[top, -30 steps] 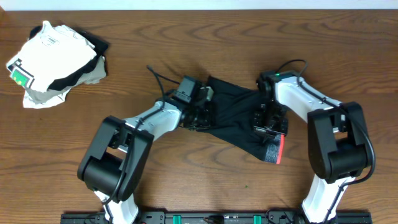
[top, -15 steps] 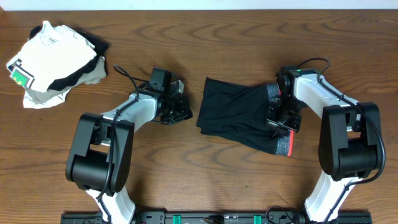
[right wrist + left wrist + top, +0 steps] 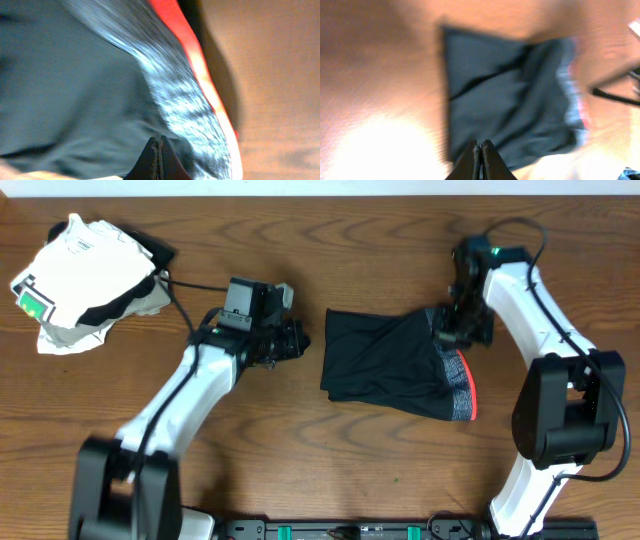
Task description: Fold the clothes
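Observation:
The clothes are black shorts (image 3: 385,365) lying folded on the wooden table, right of centre. Their grey waistband (image 3: 458,380), edged in red-orange, is at the right end. My left gripper (image 3: 297,340) is shut and empty, just left of the shorts and apart from them. Its wrist view shows the shut fingertips (image 3: 481,147) with the shorts (image 3: 510,100) ahead, blurred. My right gripper (image 3: 452,330) is at the shorts' far right corner. Its wrist view shows shut fingertips (image 3: 159,142) just over the black fabric (image 3: 75,90), beside the waistband (image 3: 185,100). No fabric shows between the jaws.
A pile with a white garment with a green tag (image 3: 85,275) and a beige cloth (image 3: 152,300) lies at the far left corner. Bare wood (image 3: 330,470) lies in front of the shorts. A black rail (image 3: 350,530) runs along the front edge.
Both grippers have left the shorts. The left arm has pulled back to the left. The right arm has moved toward the far right corner. The shorts now lie flatter, their waistband at the right.

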Controlling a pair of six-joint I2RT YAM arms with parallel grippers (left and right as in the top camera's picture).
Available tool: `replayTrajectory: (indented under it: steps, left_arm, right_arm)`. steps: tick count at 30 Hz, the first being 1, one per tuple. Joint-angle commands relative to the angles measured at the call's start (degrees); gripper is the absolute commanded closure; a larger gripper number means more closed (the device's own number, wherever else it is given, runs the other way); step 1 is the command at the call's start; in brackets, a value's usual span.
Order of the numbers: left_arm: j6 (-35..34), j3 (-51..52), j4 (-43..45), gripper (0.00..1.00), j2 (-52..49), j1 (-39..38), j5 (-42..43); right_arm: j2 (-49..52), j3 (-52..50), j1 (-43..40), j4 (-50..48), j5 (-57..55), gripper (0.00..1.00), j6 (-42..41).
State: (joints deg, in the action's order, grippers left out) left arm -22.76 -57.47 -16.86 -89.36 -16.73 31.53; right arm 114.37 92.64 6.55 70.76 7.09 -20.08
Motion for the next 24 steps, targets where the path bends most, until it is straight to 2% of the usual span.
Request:
replayTrajectory:
  steps: [1,3,9,16,24]
  left_arm:
    - [-0.1,0.1,2.7,0.94,3.1,-3.2,-0.3]
    - [-0.7,0.1,5.8,0.94,2.5,-5.4,-0.7]
    - [-3.6,0.1,12.8,0.94,-4.2,-9.0,-1.6]
    - [-5.4,0.1,20.5,0.94,-13.9,-9.0,-0.5]
    - [-5.6,0.1,24.6,0.94,-17.1,-9.0,-0.5]
  right_arm:
    - [0.3,4.4,-0.9,-1.6,7.4,0.97,6.4]
    - [0.3,4.4,-0.9,-4.2,10.1,0.93,8.0]
    - [1.5,3.2,-0.7,-8.5,10.4,0.99,7.9]
    - [1.8,3.1,-0.2,-11.2,10.4,0.99,7.9]
    - [1.8,-1.0,1.0,-18.7,10.3,0.99,6.4]
